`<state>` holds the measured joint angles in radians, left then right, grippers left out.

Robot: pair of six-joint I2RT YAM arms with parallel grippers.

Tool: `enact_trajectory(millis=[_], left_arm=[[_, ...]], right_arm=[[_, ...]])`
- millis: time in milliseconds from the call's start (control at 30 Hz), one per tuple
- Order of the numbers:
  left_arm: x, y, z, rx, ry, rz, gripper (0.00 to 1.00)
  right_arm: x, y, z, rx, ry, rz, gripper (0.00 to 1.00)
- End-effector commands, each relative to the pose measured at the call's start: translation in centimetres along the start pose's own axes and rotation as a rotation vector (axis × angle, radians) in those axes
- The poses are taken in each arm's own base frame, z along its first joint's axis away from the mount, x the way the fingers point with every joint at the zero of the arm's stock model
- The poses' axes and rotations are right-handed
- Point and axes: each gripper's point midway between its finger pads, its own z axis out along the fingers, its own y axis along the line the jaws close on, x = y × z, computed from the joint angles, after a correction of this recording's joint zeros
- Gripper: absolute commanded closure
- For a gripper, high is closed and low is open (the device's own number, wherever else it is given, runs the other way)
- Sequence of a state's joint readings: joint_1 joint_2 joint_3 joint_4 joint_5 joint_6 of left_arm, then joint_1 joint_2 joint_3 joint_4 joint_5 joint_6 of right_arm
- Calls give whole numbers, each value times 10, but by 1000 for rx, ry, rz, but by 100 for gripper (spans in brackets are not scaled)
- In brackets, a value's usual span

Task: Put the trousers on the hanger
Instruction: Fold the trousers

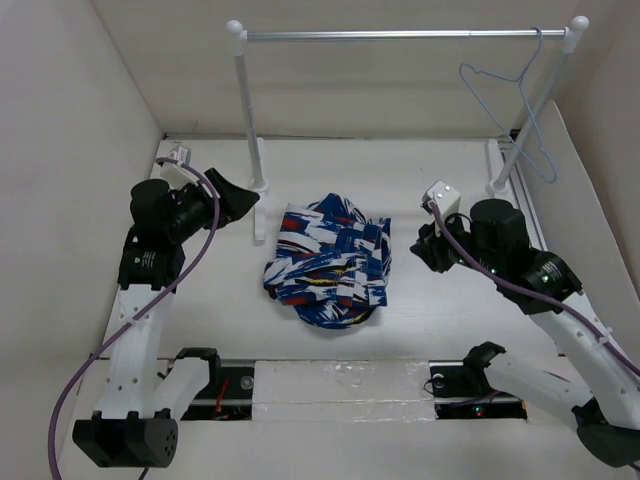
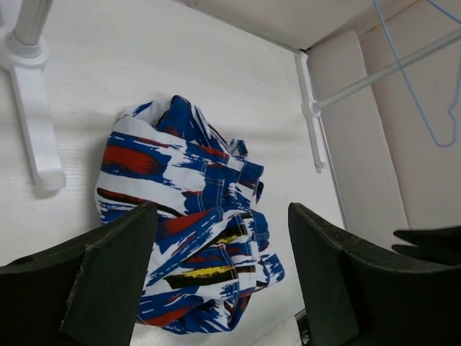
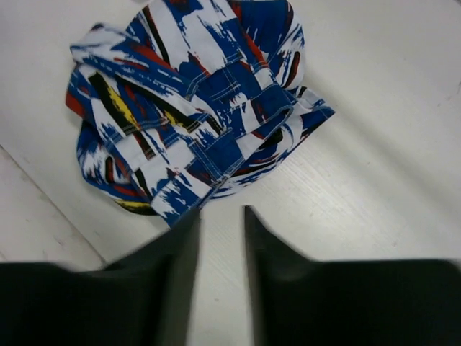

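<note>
On the left, the left gripper (image 1: pixel 238 198) hangs above the white table (image 1: pixel 420 170), its black fingers (image 2: pixel 115 252) spread wide and gripping nothing. It points inward and slightly down at the heap, and its wrist view frames the cloth right between the two fingers.

In the middle of the table lie the soft cloth trousers with the busy blue, white, red and black print (image 1: pixel 328 262). They are crumpled into a rounded bundle, with seams and folds running every way. I can pick out no clear long axis, nor a waistband or leg end lying free.

To the right of them the right gripper (image 1: pixel 424 248) faces back at the bundle. Its fingers (image 3: pixel 180 245) are drawn close with only a slim gap between them, and they hold nothing. The cloth sits well below and beyond those tips, and I'd judge this arm a shade nearer than the left, though both are held high above the heap.

Farthest right, the thin light-blue wire hanger (image 1: pixel 521 83) hangs by its hook from the right end of the silver metal rail on white posts (image 1: pixel 400 34). It is well apart from the trousers, behind the right arm's side. The cloth has yet to be lifted and opened out.
</note>
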<state>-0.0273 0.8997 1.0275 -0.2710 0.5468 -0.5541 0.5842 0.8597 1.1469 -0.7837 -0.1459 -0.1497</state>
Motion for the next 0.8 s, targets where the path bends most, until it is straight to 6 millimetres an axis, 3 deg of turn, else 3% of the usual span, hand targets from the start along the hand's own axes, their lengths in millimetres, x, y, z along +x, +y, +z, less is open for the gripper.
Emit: enact_trajectory(millis=[0, 33, 67, 133, 167, 200, 233, 267, 333, 367, 400, 467, 500, 533, 633, 700, 733, 767], left_arm=[[-8, 12, -5, -81, -42, 15, 32], [-2, 23, -7, -133, -28, 1, 34], [-2, 38, -9, -213, -52, -12, 39], [10, 61, -15, -326, -37, -63, 49], [18, 84, -16, -433, -12, -86, 65], [19, 84, -16, -434, -12, -86, 65], [30, 97, -13, -485, 44, -104, 80], [36, 105, -12, -516, 67, -115, 85], [50, 117, -2, -531, 119, -147, 93], [73, 123, 4, -512, 183, -190, 93], [76, 121, 12, -470, 181, -219, 93], [112, 131, 18, -452, 267, -295, 81], [116, 132, 21, -434, 265, -316, 74], [125, 135, 20, -432, 284, -327, 58], [155, 141, 19, -432, 345, -339, 24], [176, 137, 23, -409, 388, -341, 15], [184, 135, 27, -401, 403, -375, 6], [202, 136, 26, -398, 438, -396, 4]], right_arm=[[-6, 7, 4, -41, -24, -4, 79], [-4, 10, 6, -55, -19, -5, 97], [-3, 13, 8, -72, -14, -8, 100], [0, 20, 15, -104, -2, -11, 100], [2, 24, 24, -124, 8, -9, 100], [5, 24, 28, -126, 23, -7, 100], [8, 28, 34, -140, 35, -10, 100], [14, 32, 43, -154, 53, -13, 100], [29, 33, 61, -159, 118, -12, 80], [32, 32, 69, -155, 125, -13, 67], [35, 35, 74, -164, 138, -27, 42], [44, 34, 89, -169, 166, -27, 28], [52, 35, 94, -173, 187, -25, 20], [61, 36, 102, -182, 218, -20, 17], [78, 44, 116, -220, 255, -13, 12], [90, 49, 129, -237, 282, -10, 12], [98, 52, 133, -236, 306, -12, 12], [108, 55, 140, -241, 341, -15, 12]])
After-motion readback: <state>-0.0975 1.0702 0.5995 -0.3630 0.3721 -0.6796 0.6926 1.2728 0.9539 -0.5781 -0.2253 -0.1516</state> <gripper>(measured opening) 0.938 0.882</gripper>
